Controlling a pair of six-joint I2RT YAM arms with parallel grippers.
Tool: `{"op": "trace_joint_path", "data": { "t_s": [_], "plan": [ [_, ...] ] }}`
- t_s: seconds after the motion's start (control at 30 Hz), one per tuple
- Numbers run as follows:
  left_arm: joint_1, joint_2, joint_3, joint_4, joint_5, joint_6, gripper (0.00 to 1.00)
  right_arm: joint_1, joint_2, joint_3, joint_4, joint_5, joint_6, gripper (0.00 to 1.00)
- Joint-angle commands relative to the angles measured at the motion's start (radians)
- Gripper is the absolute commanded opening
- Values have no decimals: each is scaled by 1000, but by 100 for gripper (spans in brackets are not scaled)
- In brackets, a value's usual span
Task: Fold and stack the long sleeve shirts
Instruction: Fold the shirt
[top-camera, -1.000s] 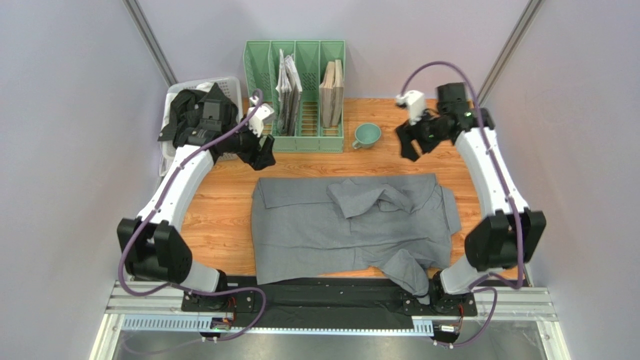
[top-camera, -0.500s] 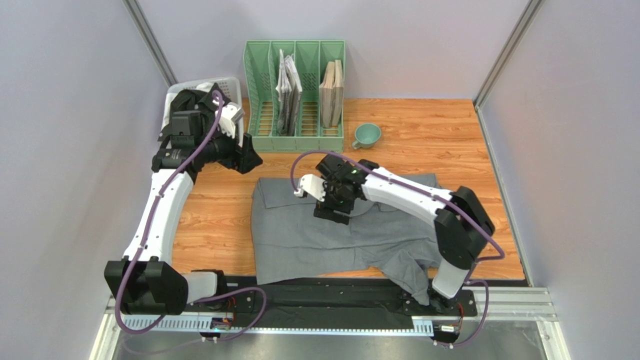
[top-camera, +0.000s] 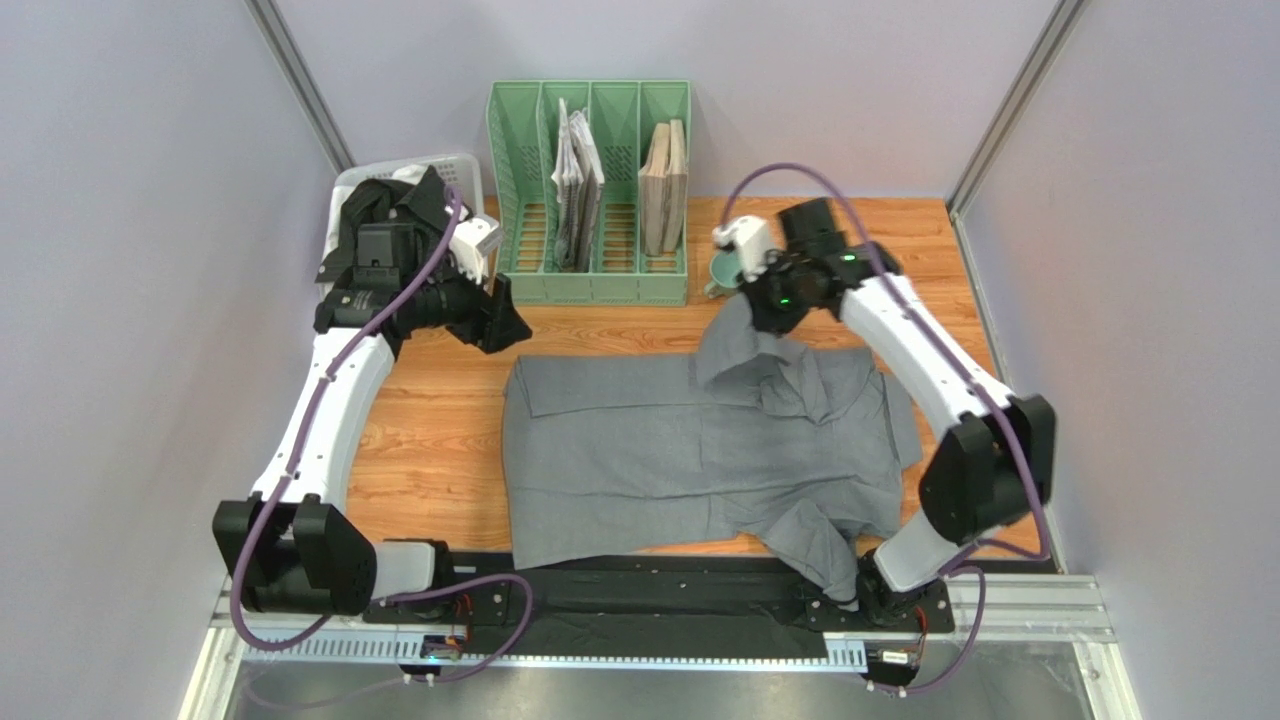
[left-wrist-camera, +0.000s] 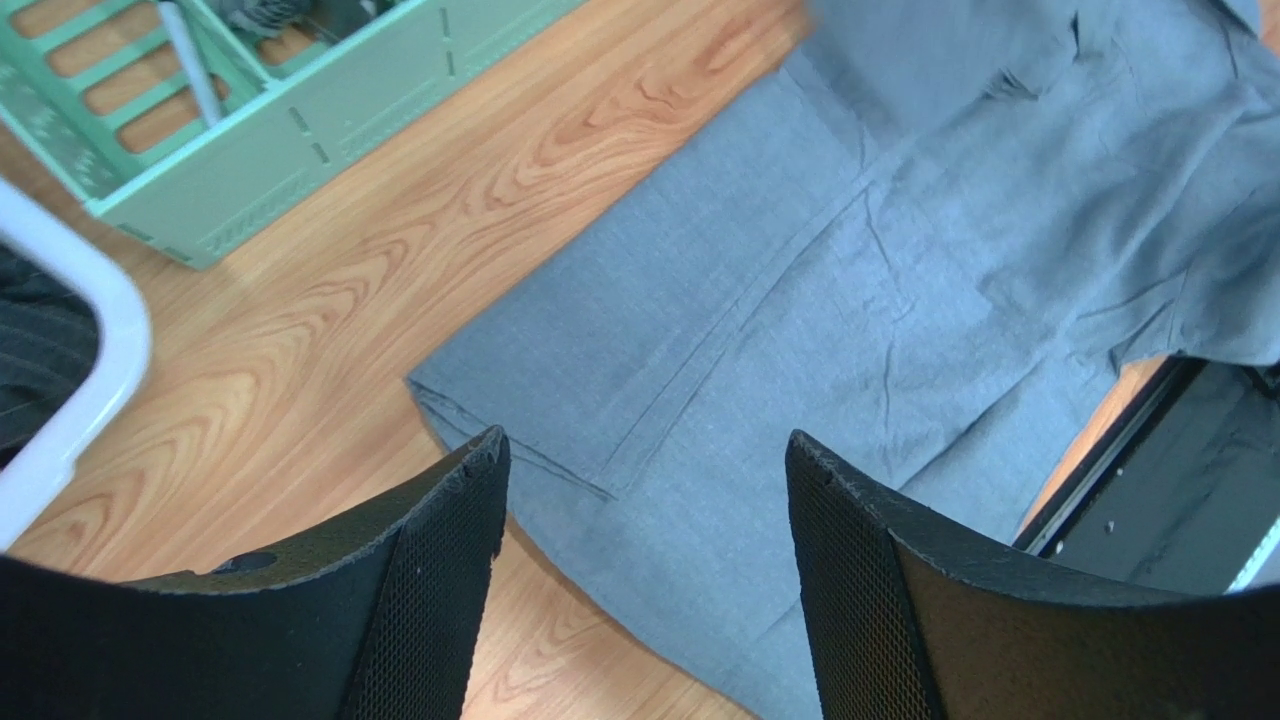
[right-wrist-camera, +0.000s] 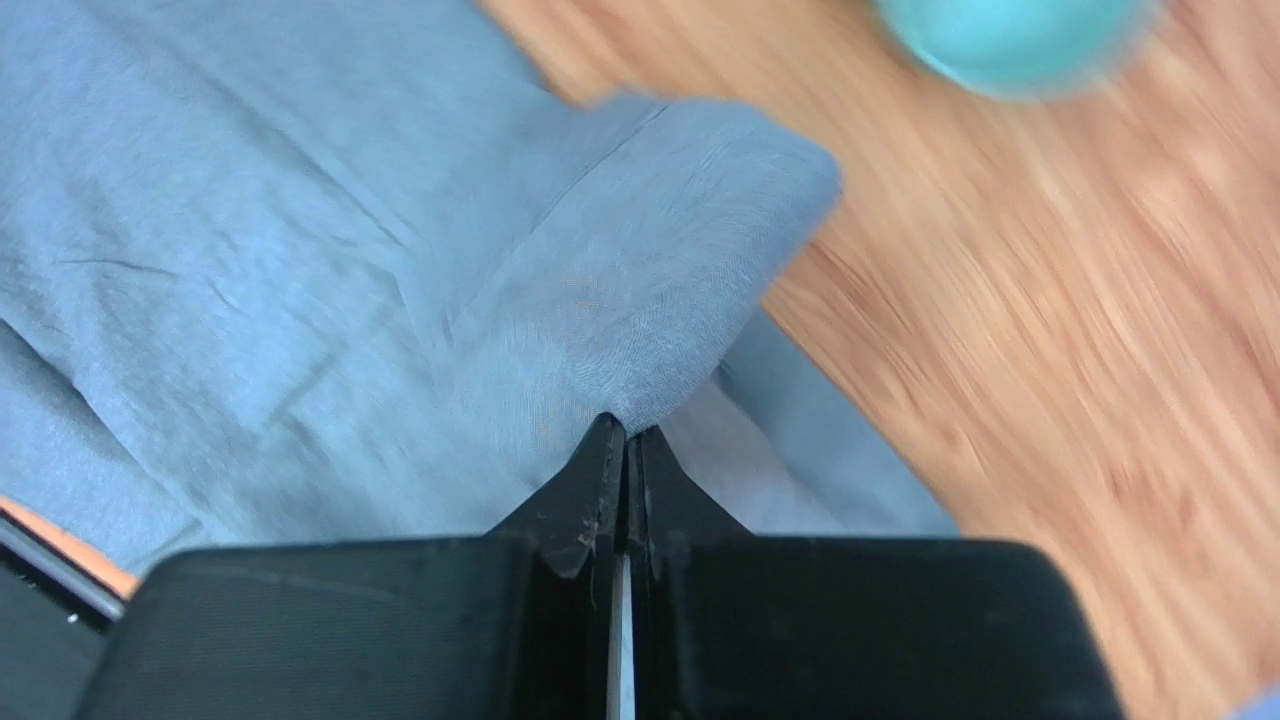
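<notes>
The grey long sleeve shirt (top-camera: 646, 450) lies spread on the wooden table, one sleeve hanging over the near edge. My right gripper (top-camera: 756, 315) is shut on its other sleeve (top-camera: 730, 354) and holds it lifted near the shirt's far edge. In the right wrist view the closed tips (right-wrist-camera: 624, 429) pinch a fold of grey cloth (right-wrist-camera: 631, 330). My left gripper (top-camera: 505, 321) hovers open over the shirt's far left corner (left-wrist-camera: 496, 405), nothing between its fingers (left-wrist-camera: 451, 510). The black long sleeve shirt (top-camera: 379, 206) lies bunched in the white basket.
A green file rack (top-camera: 589, 195) with papers stands at the back centre. A teal cup (top-camera: 727, 270) sits just behind my right gripper. The white basket (top-camera: 349, 183) is at the back left. Grey walls close in both sides.
My right gripper came in from the back right to the shirt's middle, shut on the folded-in sleeve and carried it up toward the far edge. The left gripper shifted slightly left.
</notes>
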Motion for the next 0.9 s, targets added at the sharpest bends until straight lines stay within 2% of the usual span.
{"op": "trace_joint_path", "data": {
  "t_s": [0.0,0.07,0.17,0.3,0.4,0.5,0.6,0.73,0.77,0.8,0.87],
  "plan": [
    [-52,39,27,4,19,82,73,-146,-93,-87,-150,-181,42,0],
    [-72,54,24,11,14,84,73,-218,-76,-200,-187,-215,32,0],
    [-75,68,25,19,5,74,73,-324,-64,-323,-178,-208,22,11],
    [-75,59,14,14,0,90,73,-430,-64,-343,-179,-111,-39,42],
    [-75,56,7,10,2,100,74,-490,-76,-236,-218,-106,-65,61],
    [-75,50,-4,11,20,111,75,-486,-81,-94,-244,-196,-79,66],
    [-75,51,-6,10,30,123,76,-464,-21,52,-263,-240,-87,66],
    [-77,48,2,-7,33,143,78,-375,128,235,-343,-244,-100,68],
    [-77,46,11,-13,30,146,78,-369,190,265,-363,-241,-106,70],
    [-77,48,17,-24,30,149,78,-358,221,325,-394,-235,-111,77],
    [-79,46,31,-32,28,156,80,-357,311,380,-423,-198,-116,79]
  ]
}}
